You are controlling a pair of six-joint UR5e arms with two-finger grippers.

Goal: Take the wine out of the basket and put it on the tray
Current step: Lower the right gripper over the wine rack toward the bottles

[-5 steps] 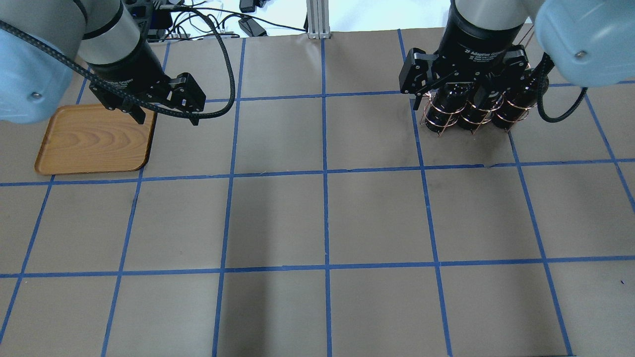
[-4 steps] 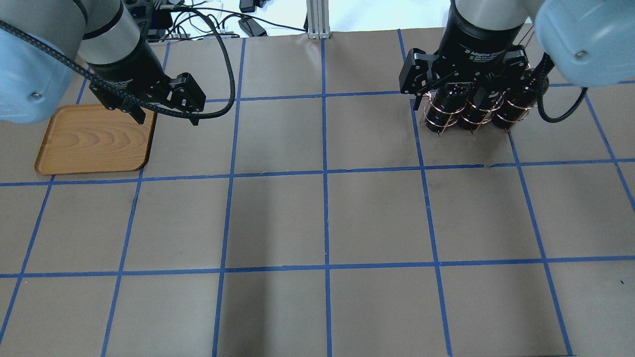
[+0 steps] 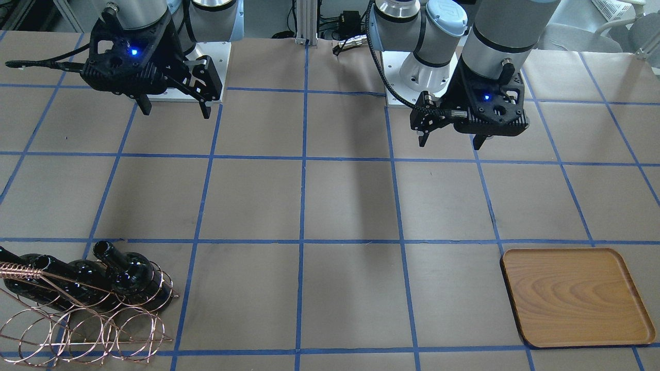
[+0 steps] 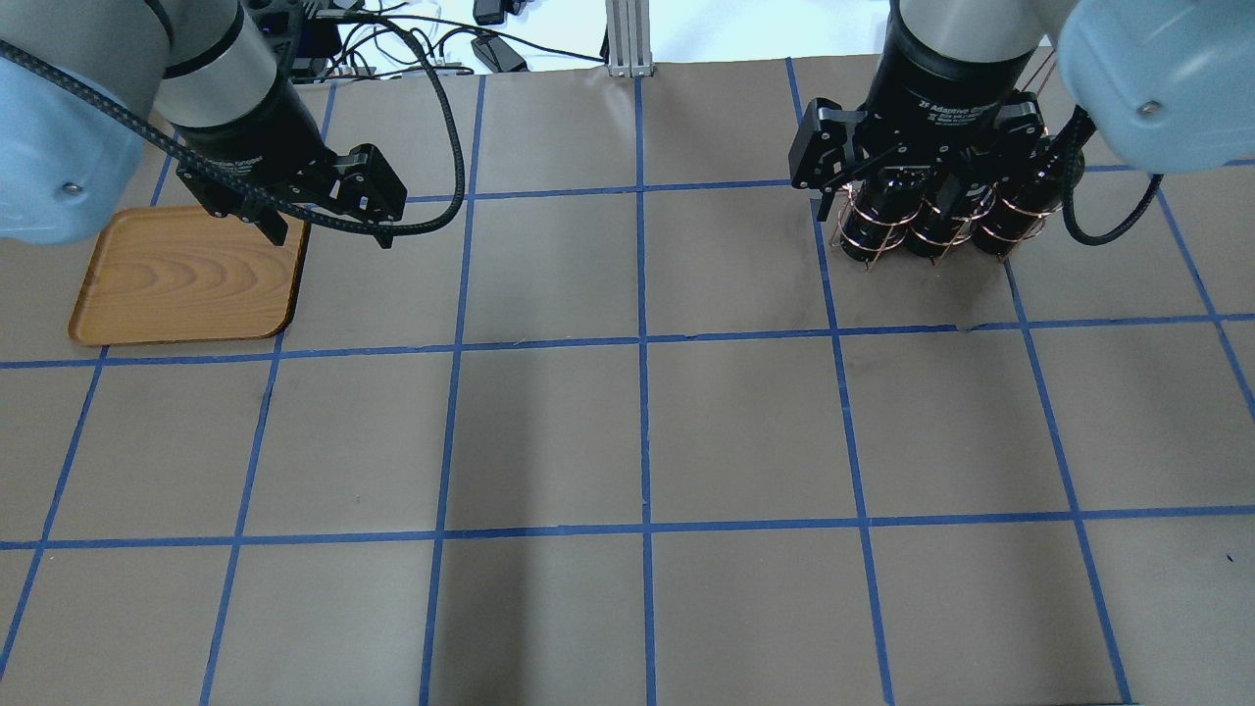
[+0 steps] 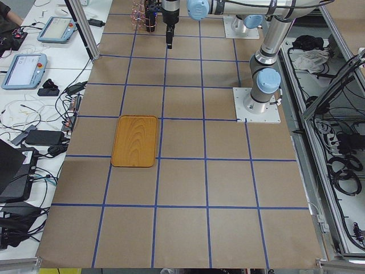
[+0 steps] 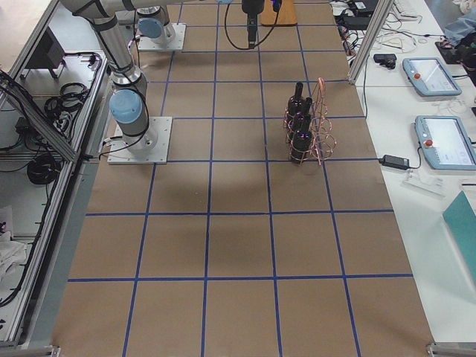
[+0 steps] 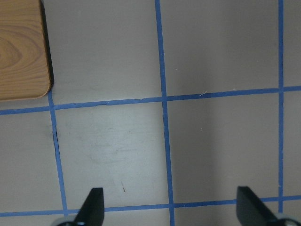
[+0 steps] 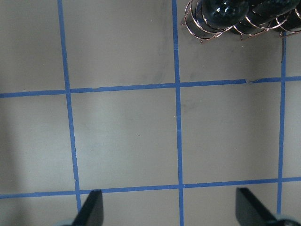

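Brown-papered table (image 4: pixel 637 431), blue grid. Three bottles (image 3: pixel 131 275) stand inside basket (image 3: pixel 85 322), loops keeping them upright: long axis vertical, mouths up. Right gripper (image 3: pixel 175 111) hovers near basket, robot side, fingers wide, empty, apparently readied for a neck. Left gripper (image 3: pixel 449 143), likewise wide and empty, and tray (image 3: pixel 575 296) sit well apart from basket.

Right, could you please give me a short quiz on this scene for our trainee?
1. True or false: the tray holds nothing.
2. How many bottles stand in the basket?
3. The right tool is: A open and empty; B shut on a bottle; C out of view.
Key: 1 true; 2 three; 3 A.
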